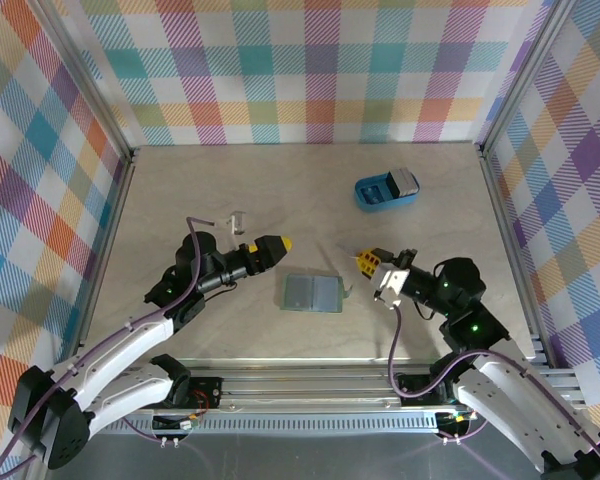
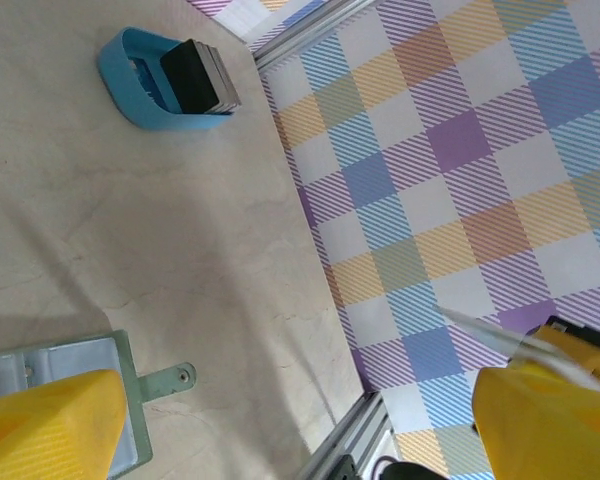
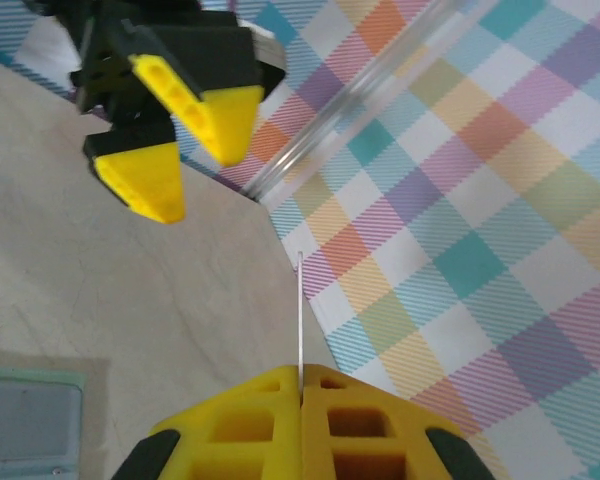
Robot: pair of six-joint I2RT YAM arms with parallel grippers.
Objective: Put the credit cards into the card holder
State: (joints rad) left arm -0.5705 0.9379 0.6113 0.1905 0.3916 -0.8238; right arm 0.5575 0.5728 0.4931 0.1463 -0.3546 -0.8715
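Yellow fingers of the right gripper [image 3: 300, 375] are pressed together on 1 credit card [image 3: 300, 310], pinched by its near end. The card is seen edge-on as a thin pale line. Its long axis runs straight out from the fingertips, in line with the fingers, and its free end points away from the wrist. Its face colour cannot be told from this angle.

Just beyond that free end, and off to the left of it, hangs the left gripper [image 3: 170, 130]. Its 2 yellow fingers are spread wide with nothing between them.

Below the right fingertips and to their left, the 1 card holder [image 1: 312, 292] lies flat on the table [image 1: 230, 180], between the 2 grippers and a little nearer the arm bases. It is sage green at the rim, with 2 grey-blue pockets side by side. Its long axis runs across from 1 gripper to the other. A small tab [image 1: 348, 290] juts from the end nearest the right gripper.

Well beyond the right gripper sits 1 blue tray [image 1: 365, 192] holding 1 stack of cards [image 2: 195, 75], which shows a dark face. How many cards are in it cannot be told.
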